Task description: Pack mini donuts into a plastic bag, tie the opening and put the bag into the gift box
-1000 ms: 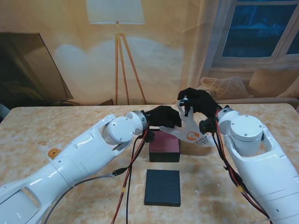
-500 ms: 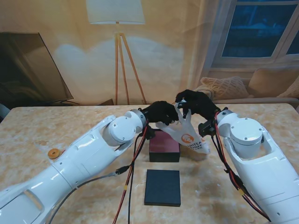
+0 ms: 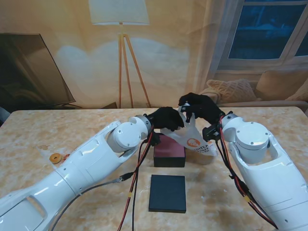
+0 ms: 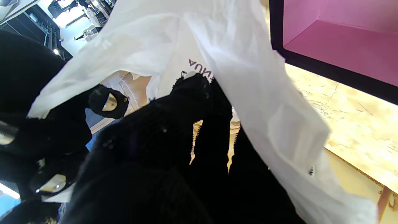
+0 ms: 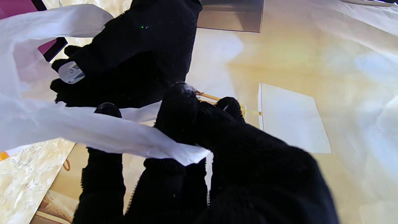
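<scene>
Right hand pinching bag top, left part open at it, mid-air
With L black-gloved hand [image 3: 166, 118] part open against it, R black-gloved hand [image 3: 198, 107] grips white plastic bag [image 3: 192, 139] (logo side out), hanging just beside open pink-lined gift box [image 3: 169, 150] right edge; black lid [image 3: 167, 193] nearer to me.

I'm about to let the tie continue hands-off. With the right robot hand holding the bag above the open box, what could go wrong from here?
1. The right robot hand pinches only a thin strip of the plastic bag; it could slip out mid-tie.
2. The left robot hand works close against the right one, so fingers may tangle in the film.
3. The bag hangs beside the gift box, not over it; if dropped, it would probably land on the table.
</scene>
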